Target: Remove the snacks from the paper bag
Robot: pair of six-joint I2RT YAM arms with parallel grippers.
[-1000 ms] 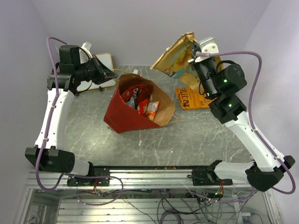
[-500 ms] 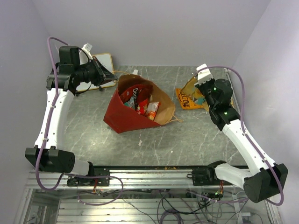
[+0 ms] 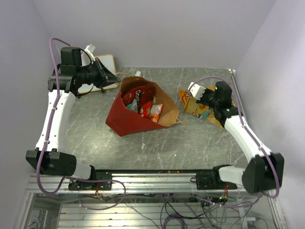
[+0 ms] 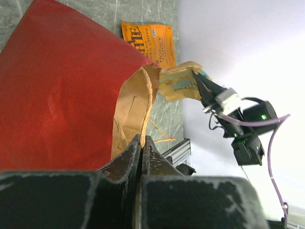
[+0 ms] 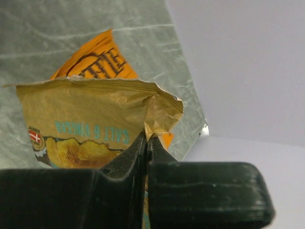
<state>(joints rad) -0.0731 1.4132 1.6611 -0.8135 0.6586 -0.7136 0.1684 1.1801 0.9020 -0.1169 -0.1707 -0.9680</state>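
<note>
The right gripper [image 5: 146,142] is clamped on a gold packet [image 5: 90,121], low over the orange packet [image 5: 97,59] lying right of the bag [image 3: 127,120]. The left gripper [image 4: 141,143] pinches the bag's rim, or perhaps a handle. Several packets [image 3: 144,104] wait inside.

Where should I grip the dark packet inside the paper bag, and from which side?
Take the dark packet by its upper edge, coming from above through the open mouth of the paper bag. Probably best, because that edge points toward the mouth, and the bag's walls close the other sides.
</note>
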